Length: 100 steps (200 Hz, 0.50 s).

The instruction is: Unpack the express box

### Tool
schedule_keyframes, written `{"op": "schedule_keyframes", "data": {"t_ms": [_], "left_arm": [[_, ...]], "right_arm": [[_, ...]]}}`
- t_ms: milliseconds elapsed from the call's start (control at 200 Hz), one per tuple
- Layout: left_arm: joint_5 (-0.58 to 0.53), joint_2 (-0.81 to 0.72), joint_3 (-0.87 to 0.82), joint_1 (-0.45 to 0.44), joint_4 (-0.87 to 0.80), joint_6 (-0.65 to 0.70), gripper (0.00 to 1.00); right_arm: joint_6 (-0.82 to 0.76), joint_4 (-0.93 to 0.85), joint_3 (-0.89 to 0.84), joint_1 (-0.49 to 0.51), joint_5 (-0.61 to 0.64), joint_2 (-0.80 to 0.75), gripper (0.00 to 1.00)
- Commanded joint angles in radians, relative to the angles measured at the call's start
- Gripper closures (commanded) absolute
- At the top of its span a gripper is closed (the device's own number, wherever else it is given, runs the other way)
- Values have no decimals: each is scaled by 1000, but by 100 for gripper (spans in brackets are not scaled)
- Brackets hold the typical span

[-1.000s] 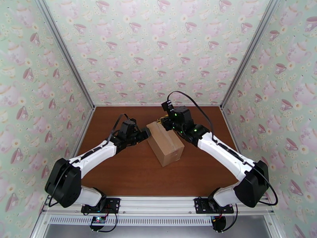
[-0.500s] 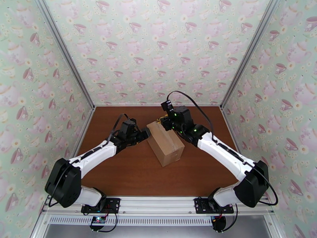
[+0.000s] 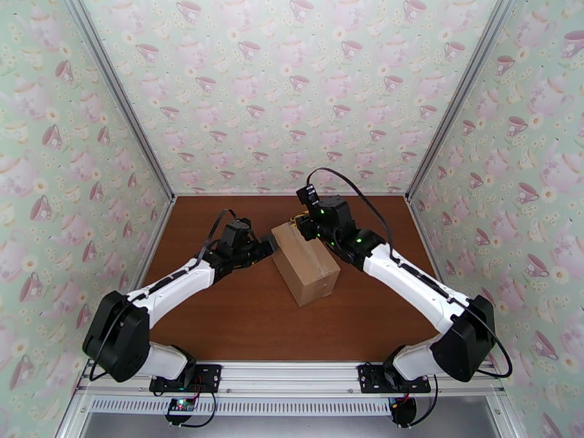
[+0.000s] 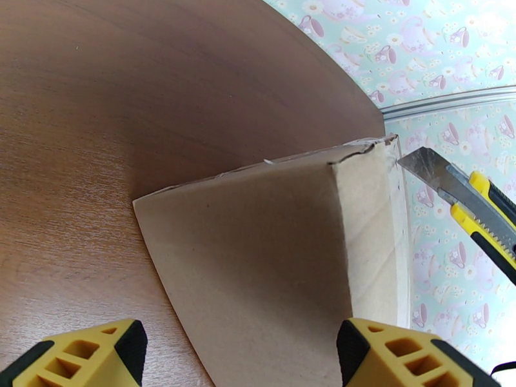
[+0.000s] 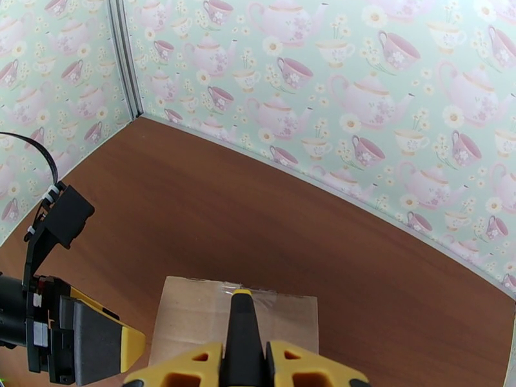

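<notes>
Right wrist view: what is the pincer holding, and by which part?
A utility knife, gripped by its black-and-yellow handle in the right pincer, blade towards the express box.

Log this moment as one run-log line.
box: flaps taped shut | left end effector: open, straddling box corner | right end effector: shut on knife, blade by box's top edge

matt cardboard express box [image 3: 306, 263], smooth wood-grain table [image 4: 97, 91], knife [image 4: 461, 198] with metal blade, plastic handle.

Left gripper [image 3: 266, 247] jaws wide at the left side of the express box [image 3: 306, 263] — right gripper [image 3: 302, 226] clamped on utility knife [image 5: 242, 327] above its far end, both arms outstretched.
</notes>
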Motion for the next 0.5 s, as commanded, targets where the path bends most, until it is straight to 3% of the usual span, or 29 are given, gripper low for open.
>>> {"op": "schedule_keyframes", "data": {"t_ms": [0,306,496], "left_arm": [[5,-6,41,1,11,-12,16],[2,88,153,-4,6,-9,13],[-14,148,196,-22,-92,9,14]], "right_arm": [[-13,-7,1,5,15,-8,100],[-6,3,-18,5,16,-10,100],[-3,1,-23,4,20,-12,100]]}}
